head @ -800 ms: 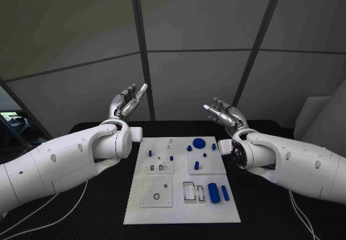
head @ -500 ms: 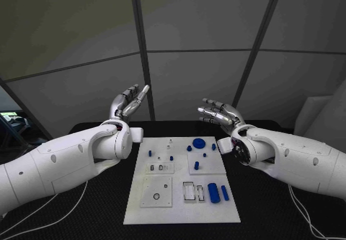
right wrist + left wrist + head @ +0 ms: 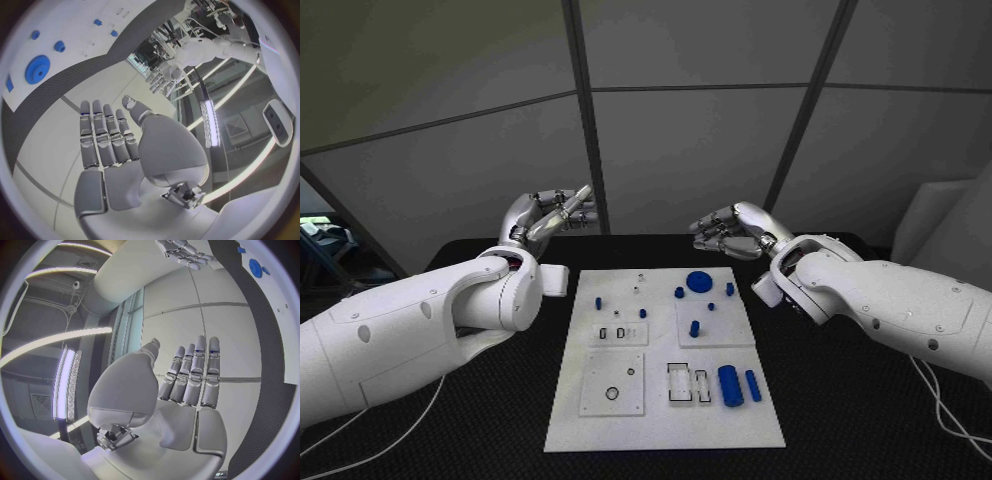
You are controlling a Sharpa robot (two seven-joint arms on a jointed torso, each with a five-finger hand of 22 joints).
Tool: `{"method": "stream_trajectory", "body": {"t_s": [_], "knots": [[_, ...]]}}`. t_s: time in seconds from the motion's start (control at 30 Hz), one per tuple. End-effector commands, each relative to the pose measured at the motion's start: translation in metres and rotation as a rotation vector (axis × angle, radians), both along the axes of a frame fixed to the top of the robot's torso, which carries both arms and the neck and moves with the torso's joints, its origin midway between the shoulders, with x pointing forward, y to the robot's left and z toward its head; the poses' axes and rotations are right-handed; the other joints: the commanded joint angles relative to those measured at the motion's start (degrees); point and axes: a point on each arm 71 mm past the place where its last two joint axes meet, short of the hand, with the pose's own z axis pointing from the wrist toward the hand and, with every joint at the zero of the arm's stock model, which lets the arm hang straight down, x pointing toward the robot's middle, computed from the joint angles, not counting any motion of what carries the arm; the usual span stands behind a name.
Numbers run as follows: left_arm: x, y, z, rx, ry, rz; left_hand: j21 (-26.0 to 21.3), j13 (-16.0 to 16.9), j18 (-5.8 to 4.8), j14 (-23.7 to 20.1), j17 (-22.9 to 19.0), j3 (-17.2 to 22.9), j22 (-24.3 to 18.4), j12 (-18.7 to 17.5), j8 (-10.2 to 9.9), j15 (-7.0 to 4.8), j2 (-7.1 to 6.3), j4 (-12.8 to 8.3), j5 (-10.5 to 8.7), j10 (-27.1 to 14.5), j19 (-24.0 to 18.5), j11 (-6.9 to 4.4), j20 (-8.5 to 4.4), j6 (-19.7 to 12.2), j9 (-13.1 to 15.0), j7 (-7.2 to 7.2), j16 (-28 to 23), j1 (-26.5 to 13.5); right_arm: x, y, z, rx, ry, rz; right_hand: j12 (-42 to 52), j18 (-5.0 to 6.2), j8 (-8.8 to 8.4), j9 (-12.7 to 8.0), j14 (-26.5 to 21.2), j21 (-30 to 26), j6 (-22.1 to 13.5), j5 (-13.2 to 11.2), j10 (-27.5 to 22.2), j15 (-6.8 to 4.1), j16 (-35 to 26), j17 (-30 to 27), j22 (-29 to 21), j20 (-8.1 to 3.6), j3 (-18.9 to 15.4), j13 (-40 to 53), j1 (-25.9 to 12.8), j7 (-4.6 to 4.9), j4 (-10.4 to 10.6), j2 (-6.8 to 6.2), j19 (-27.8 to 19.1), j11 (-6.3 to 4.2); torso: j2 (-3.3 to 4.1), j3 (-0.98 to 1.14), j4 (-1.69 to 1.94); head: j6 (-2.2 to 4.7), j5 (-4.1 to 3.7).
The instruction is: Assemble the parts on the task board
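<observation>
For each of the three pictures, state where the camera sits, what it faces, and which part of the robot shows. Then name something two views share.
Head view: on the robot's head, facing down at the task board; both arms show.
Left wrist view: behind the left robot hand, facing its open palm.
Right wrist view: behind the right robot hand, likewise.
Shared: the round blue part shows in all three.

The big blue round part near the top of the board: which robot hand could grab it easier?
Probably the right hand. It hangs empty nearer the big blue round part than the left hand.
</observation>
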Motion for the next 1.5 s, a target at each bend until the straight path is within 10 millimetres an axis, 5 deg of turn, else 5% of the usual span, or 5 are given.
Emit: {"method": "stream_trajectory", "body": {"t_s": [0.03,0.4,0.7,0.97,1.5], "knots": [[-0.009,-0.013,0.006,0.026,-0.046,-0.113,0.5,-0.2,0.79,1.7,0.8,0.0,0.0,-0.2,-0.1,-0.64,0.21,-1.2,-0.29,1.8,1.4,-0.70,-0.71,1.3,-0.4,-0.50,-0.1,1.3,-0.002,0.006,0.002,-0.292,-0.097,0.052,-1.5,0.69,-0.53,0.0,12.2,6.7,7.1,-0.2,8.6,-3.45,1.7,0.9,3.0,-3.18,2.7,0.2,-0.3,-0.74,-0.3,-2.51,7.3,-2.26,1.90,-0.18,0.57,0.32,-0.58],[-0.026,-0.017,0.013,0.053,-0.061,-0.175,1.2,-0.6,0.70,4.0,2.5,-1.0,0.0,-1.7,-1.4,-1.18,-0.31,-2.2,-0.36,3.5,2.9,-1.05,-1.35,1.9,-1.3,-0.74,-0.7,1.8,-0.002,0.022,0.016,-0.636,-0.214,0.072,-3.2,0.51,-2.01,0.0,27.8,22.6,10.7,-1.1,14.3,-7.63,15.3,9.0,12.1,-8.56,2.7,0.2,-1.1,-3.31,1.5,-5.45,15.4,-5.46,5.37,-0.36,1.21,1.40,-0.99],[-0.030,-0.016,0.013,0.041,-0.046,-0.185,1.2,-0.7,0.67,4.0,2.8,-1.5,0.0,-2.2,-1.8,-1.11,-0.38,-2.1,-0.35,3.4,3.0,-0.96,-1.34,1.9,-1.3,-0.66,-1.0,1.4,-0.001,0.034,0.016,-0.750,-0.253,0.060,-3.1,0.57,-2.67,0.0,27.4,31.1,10.8,-1.0,12.7,-7.70,28.8,16.6,17.9,-8.56,4.7,0.4,-2.2,-3.69,3.7,-7.89,14.7,-5.43,7.01,-0.70,1.86,1.69,-1.43],[-0.032,-0.017,0.013,0.035,-0.040,-0.195,1.2,-0.8,0.65,3.9,3.1,-2.0,0.0,-2.9,-2.2,-1.00,-0.28,-2.1,-0.33,2.9,3.0,-0.79,-1.30,1.8,-1.4,-0.54,-1.5,1.2,0.000,0.038,0.014,-0.795,-0.242,0.048,-3.0,-1.01,-2.66,0.0,27.1,41.9,10.3,-1.1,10.7,-7.51,40.5,26.8,30.8,-8.34,5.4,0.5,-2.1,-3.71,5.3,-9.14,18.0,-5.17,7.68,-0.96,2.16,1.92,-1.54],[-0.032,-0.013,0.013,0.038,-0.035,-0.188,1.9,-0.8,0.65,3.8,3.7,-2.7,0.2,-3.8,-2.8,-0.88,-0.21,-2.3,-0.31,2.7,3.8,-0.61,-1.32,1.7,-1.4,-0.33,-2.2,1.1,0.003,0.046,0.009,-0.848,-0.204,0.051,-2.8,-1.92,-2.66,0.0,26.5,48.3,9.9,-0.7,8.6,-7.28,51.4,38.5,38.4,-8.00,6.1,0.6,-1.1,-3.60,6.4,-9.64,19.6,-4.81,8.24,-0.85,2.23,1.95,-1.68]]}}
